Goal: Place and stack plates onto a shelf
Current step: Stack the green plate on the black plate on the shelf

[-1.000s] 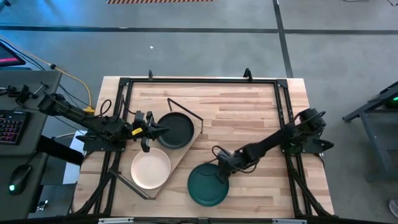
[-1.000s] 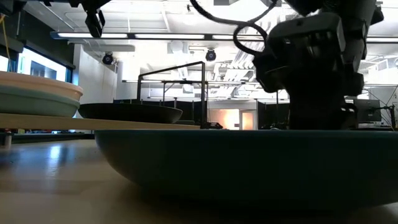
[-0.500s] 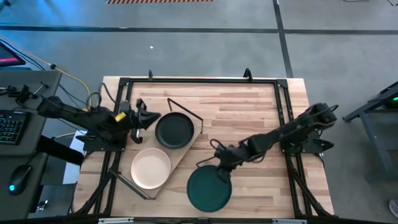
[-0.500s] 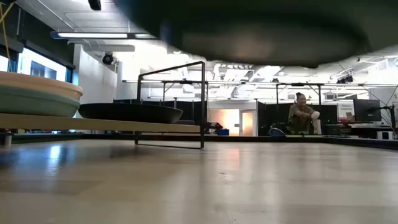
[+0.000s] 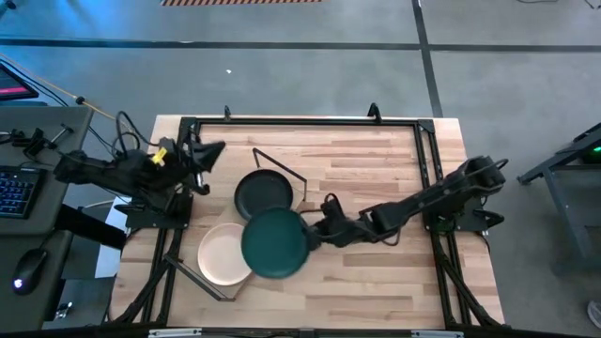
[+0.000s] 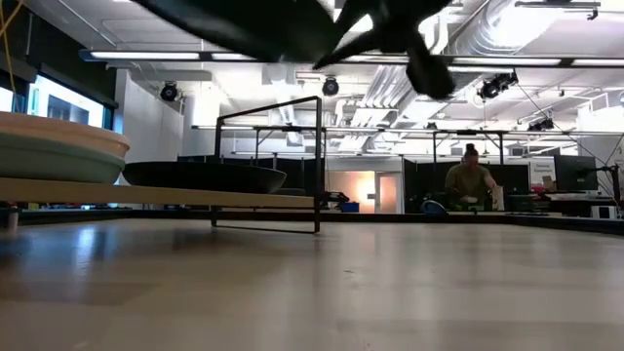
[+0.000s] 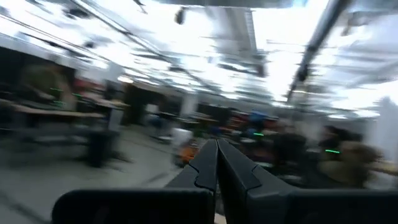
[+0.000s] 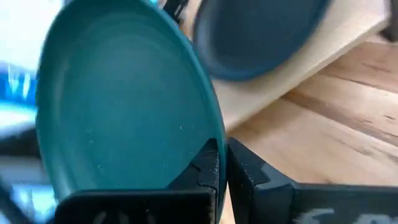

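My right gripper is shut on the dark teal plate, which hangs in the air over the shelf, overlapping the black plate and the cream-white plate as seen from above. The black plate rests on the shelf board. In the low view the cream-white plate lies stacked on the pale sage green plate on the board. My left gripper is shut and empty, raised near the table's far left corner. My right gripper pinches the teal plate's rim between its two fingers, on the plate's side toward the table's right. The fingers come at it at a downward slant from the right. The plate is lifted clear of table and shelf, its hollow side up.
Black rod frames rise at the shelf's ends. The table's black rails run along its edges. Bare butcher-block top lies to the right of the shelf. A person sits in the room far behind.
My right gripper has lifted the teal plate off the table near the near edge and carried it up and toward the left, over the shelf. My left gripper has drawn back from the black plate toward the table's far left corner.
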You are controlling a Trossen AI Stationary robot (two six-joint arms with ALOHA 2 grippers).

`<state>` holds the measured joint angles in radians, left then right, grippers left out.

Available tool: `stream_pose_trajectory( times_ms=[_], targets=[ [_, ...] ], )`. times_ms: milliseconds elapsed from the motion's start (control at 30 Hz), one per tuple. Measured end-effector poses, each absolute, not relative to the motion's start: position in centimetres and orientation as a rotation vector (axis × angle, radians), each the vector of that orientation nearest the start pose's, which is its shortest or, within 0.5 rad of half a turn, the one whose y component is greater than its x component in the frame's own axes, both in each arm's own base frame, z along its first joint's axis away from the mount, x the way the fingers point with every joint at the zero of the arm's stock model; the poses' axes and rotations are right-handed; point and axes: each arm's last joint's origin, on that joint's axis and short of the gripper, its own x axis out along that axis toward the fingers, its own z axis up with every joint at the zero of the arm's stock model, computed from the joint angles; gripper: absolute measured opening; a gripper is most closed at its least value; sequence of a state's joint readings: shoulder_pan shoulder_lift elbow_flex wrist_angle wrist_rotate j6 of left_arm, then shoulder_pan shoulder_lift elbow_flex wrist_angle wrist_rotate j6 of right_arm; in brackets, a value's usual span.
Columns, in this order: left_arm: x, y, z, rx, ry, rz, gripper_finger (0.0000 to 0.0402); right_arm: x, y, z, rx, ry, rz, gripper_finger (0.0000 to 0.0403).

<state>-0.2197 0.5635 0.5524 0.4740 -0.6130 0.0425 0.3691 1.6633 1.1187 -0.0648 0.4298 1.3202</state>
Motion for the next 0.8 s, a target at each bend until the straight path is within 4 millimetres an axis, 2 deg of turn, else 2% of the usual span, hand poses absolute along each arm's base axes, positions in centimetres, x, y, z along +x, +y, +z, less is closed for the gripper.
stream_pose_trajectory(
  times_ms=[133, 233, 400, 533, 633, 800],
  targets=[
    [12.1, -0.5, 34.6, -0.086, -0.393, 0.561, 0.0, 35.5, 12.0, 21.6, 1.189, 0.238, -0.581, 0.0],
    [12.0, -0.4, 34.6, -0.065, -0.378, 0.61, 0.0, 36.9, 11.6, 20.5, 1.258, 0.15, -0.675, 0.0],
    [12.0, -0.3, 34.6, -0.015, -0.361, 0.626, 0.0, 40.7, 11.1, 20.6, 1.271, 0.179, -0.765, 0.0],
    [12.0, -0.3, 34.6, -0.006, -0.358, 0.627, 0.0, 43.1, 10.4, 20.7, 1.275, 0.208, -0.912, 0.0],
    [12.0, -0.3, 34.6, -0.005, -0.357, 0.627, 0.0, 44.2, 9.8, 20.7, 1.311, 0.172, -1.001, 0.0],
    [12.0, -0.4, 34.5, -0.003, -0.353, 0.627, 0.0, 45.1, 8.9, 20.6, 1.364, 0.116, -1.029, 0.0]
  ],
)
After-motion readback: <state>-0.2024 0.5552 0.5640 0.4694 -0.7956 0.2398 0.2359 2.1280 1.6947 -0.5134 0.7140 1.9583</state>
